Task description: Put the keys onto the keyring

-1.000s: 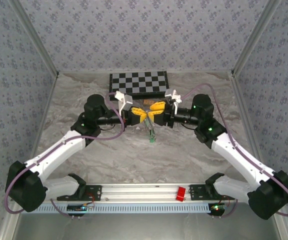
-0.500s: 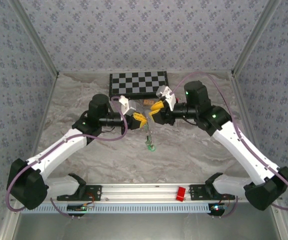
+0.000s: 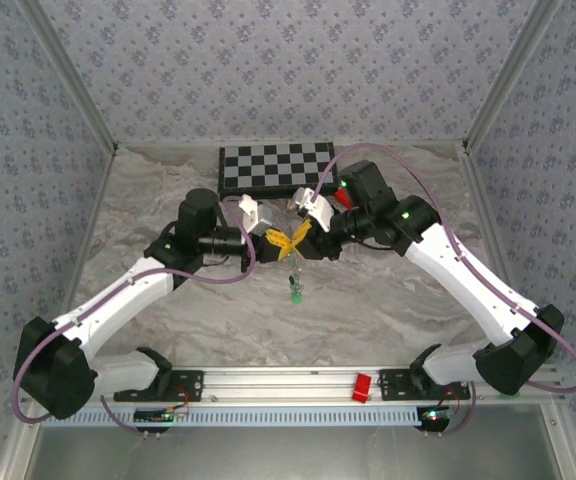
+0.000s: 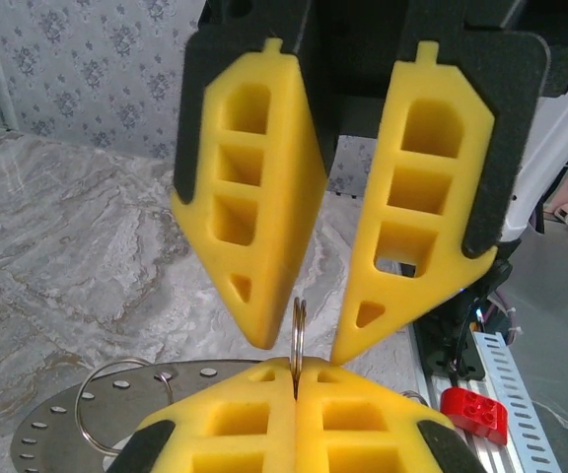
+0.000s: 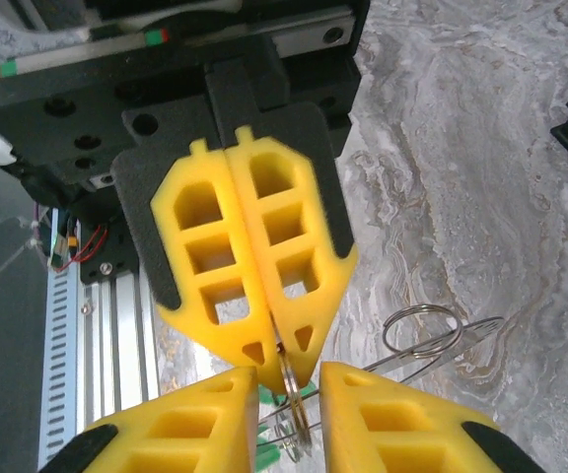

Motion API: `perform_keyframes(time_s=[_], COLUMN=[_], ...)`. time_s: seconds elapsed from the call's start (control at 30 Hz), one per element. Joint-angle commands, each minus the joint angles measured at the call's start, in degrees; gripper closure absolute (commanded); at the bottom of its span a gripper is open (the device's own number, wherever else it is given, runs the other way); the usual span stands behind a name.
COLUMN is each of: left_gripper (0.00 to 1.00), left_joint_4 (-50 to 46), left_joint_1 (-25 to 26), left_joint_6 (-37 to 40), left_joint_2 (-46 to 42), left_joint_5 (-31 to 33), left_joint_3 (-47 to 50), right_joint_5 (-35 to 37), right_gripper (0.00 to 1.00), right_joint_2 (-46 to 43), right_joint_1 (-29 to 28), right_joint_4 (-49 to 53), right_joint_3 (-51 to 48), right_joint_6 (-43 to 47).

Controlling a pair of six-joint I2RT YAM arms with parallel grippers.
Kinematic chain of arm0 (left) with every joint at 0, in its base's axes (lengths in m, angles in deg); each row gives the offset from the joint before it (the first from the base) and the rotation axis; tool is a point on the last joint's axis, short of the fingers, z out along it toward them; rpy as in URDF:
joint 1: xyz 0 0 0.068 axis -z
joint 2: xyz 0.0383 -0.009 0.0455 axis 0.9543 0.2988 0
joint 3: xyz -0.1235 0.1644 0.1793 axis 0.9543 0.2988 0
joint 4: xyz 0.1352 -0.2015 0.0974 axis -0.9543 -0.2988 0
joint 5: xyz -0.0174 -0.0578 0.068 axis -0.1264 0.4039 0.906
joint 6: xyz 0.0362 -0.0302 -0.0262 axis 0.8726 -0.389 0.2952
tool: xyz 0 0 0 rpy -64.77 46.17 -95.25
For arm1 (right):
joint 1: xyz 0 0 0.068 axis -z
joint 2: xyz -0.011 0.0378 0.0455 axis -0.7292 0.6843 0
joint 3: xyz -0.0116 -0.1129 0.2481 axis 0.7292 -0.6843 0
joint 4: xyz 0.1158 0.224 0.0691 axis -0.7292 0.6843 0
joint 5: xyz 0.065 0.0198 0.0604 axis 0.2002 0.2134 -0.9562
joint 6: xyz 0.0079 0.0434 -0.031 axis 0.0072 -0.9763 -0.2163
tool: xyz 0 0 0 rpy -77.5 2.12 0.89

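Yellow-padded left gripper [image 4: 296, 372] clamped on keyring [image 4: 298, 325], ring edge-on, upright. Right gripper [image 5: 290, 379] tip-to-tip opposite, fingers narrowly apart, straddling ring. Green keys [image 3: 294, 291] hang beneath.

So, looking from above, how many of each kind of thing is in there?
Arms (left arm, right arm): 2
Red blocks (one by the right arm, one on the rail): 2
Checkerboard: 1
Green key bunch: 1
Total: 6
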Motion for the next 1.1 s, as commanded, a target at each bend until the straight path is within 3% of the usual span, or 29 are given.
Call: perform_keyframes(time_s=[0.0,0.23,0.33,0.67,0.77,0.83,1.07], left_gripper=[1.00,1.00,1.00,1.00,0.94,0.79,0.67], left_joint_4=[1.1,0.5,0.4,1.1,3.3,5.6,17.9], left_joint_1=[-0.2,-0.3,-0.3,-0.3,-0.8,-1.3,-2.4], left_joint_6=[1.5,1.6,1.6,0.3,-2.4,-4.9,-15.5], left_joint_2=[-0.4,0.5,0.5,-0.8,-2.1,-3.3,-8.0], left_joint_5=[-3.2,-4.1,-4.3,-3.7,-2.8,-0.7,7.8], left_joint_3=[-1.1,-1.6,-1.6,-1.8,-1.3,-0.4,4.8], right_joint_5=[1.1,0.5,-0.3,-3.1,-4.6,-5.7,-8.9], right_gripper=[0.80,0.87,1.00,1.00,1.00,1.00,1.00], right_joint_2=[0.2,0.0,0.1,-2.5,-4.3,-5.7,-12.4], right_joint_1=[-0.5,-0.6,-0.7,-0.3,0.9,2.1,5.1], right_joint_4=[2.9,1.0,0.5,-6.0,-12.1,-17.1,-44.6], right_joint_3=[1.6,0.9,0.6,-4.2,-7.5,-10.1,-24.9], right_joint_6=[1.7,1.4,1.4,-0.7,-3.8,-6.9,-17.6])
